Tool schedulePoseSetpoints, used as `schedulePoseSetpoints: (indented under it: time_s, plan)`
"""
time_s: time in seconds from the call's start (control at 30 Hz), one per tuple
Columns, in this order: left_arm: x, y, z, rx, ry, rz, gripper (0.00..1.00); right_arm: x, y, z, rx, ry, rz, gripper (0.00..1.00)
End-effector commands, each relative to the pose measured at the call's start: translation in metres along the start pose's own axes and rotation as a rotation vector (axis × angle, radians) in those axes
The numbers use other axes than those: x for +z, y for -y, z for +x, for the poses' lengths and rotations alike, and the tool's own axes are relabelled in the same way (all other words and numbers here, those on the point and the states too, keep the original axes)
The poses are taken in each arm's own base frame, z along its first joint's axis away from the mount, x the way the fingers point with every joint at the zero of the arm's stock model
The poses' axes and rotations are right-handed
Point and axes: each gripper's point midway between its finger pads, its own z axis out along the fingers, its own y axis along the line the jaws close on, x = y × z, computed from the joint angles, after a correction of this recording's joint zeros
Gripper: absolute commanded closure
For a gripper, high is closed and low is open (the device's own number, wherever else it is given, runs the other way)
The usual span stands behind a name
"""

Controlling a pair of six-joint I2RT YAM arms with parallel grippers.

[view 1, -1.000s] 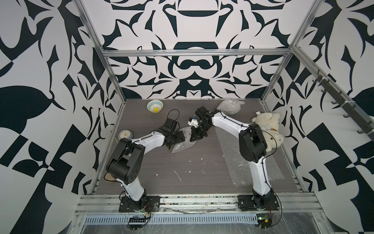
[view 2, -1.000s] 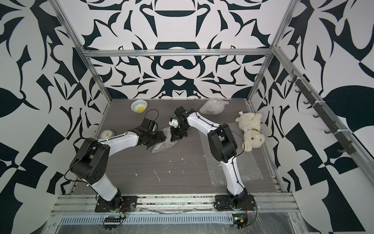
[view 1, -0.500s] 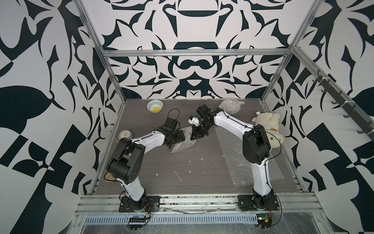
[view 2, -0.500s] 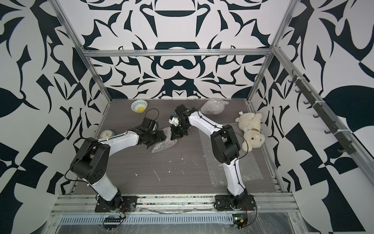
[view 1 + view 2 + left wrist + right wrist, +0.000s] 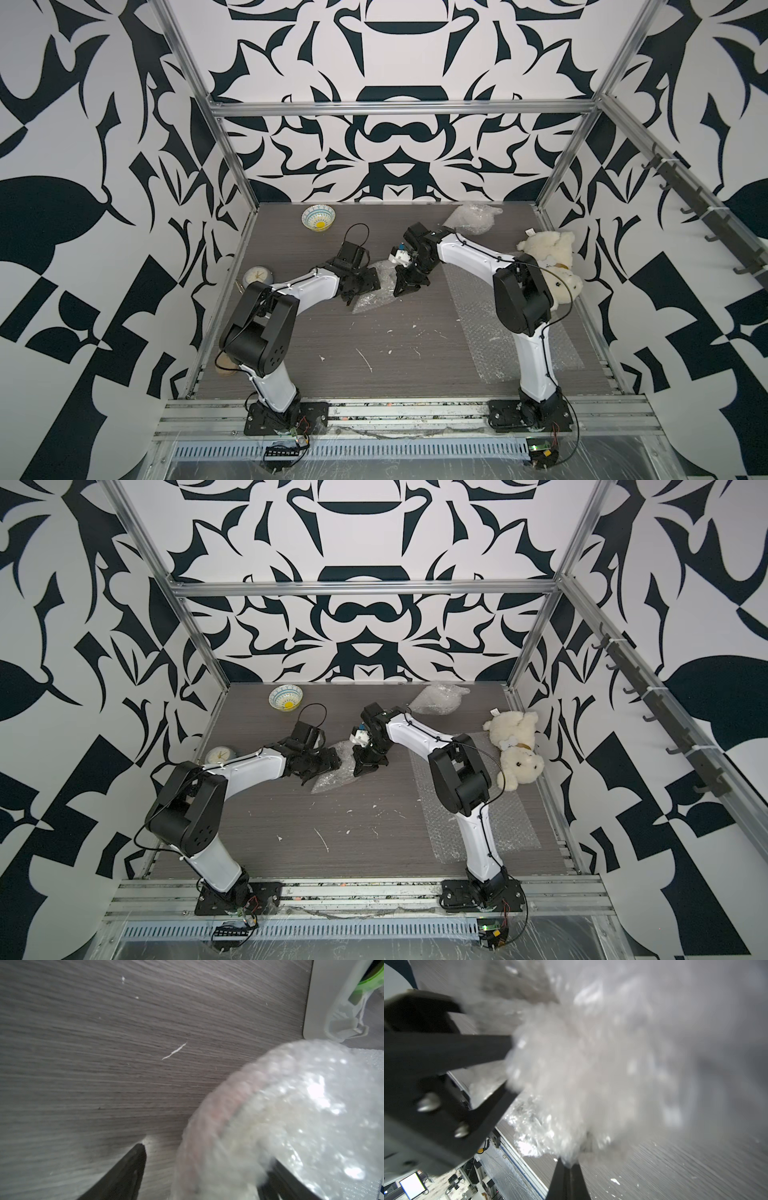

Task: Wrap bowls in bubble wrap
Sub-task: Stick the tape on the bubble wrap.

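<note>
Arms are both stretched low over the middle of the table (image 5: 415, 365), wrists meeting at a crumpled bubble wrap bundle (image 5: 371, 293). The left gripper (image 5: 205, 1159) is spread wide astride the bundle, through which a round bowl rim (image 5: 226, 1105) is seen; one finger (image 5: 128, 1172) stands clear of it. The right gripper (image 5: 566, 1167) is pinched tight on the wrap's edge. A blue-and-white bowl (image 5: 318, 217) lies unwrapped near the back wall.

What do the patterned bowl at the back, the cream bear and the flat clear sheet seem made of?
Small round blue-and-white bowl: likely glazed ceramic, smooth and shiny. Cream teddy bear: plush fabric, fuzzy outline. Flat clear rectangular sheet: thin bubbled plastic; dotted texture, tabletop visible through it.
</note>
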Motion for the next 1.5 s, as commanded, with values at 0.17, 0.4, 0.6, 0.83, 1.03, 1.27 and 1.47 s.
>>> schedulePoseSetpoints:
  time_s: [0.17,0.4,0.6,0.83,1.03,1.27,1.47]
  plan:
    - [-0.014,0.005,-0.008,0.015,0.030,-0.009,0.16,-0.008,-0.007,-0.005,-0.032,0.030,-0.007,1.00]
    - [-0.043,0.008,-0.020,0.025,0.093,-0.028,0.16,-0.011,-0.005,-0.006,-0.030,0.036,-0.001,1.00]
    - [-0.078,0.009,-0.035,0.024,0.160,-0.032,0.16,-0.011,-0.005,-0.006,-0.029,0.037,0.000,1.00]
    - [-0.103,0.042,-0.024,-0.017,0.138,0.178,0.48,-0.011,-0.003,-0.006,-0.025,0.039,0.003,1.00]
    - [-0.095,0.074,-0.009,-0.064,0.046,0.352,0.72,-0.012,-0.003,-0.006,-0.027,0.043,0.004,1.00]
    - [-0.064,0.078,-0.004,-0.099,-0.019,0.369,0.90,-0.013,-0.001,-0.007,-0.025,0.046,0.002,1.00]
    - [-0.044,0.073,0.000,-0.108,-0.048,0.354,0.99,-0.013,-0.001,-0.008,-0.023,0.050,0.001,1.00]
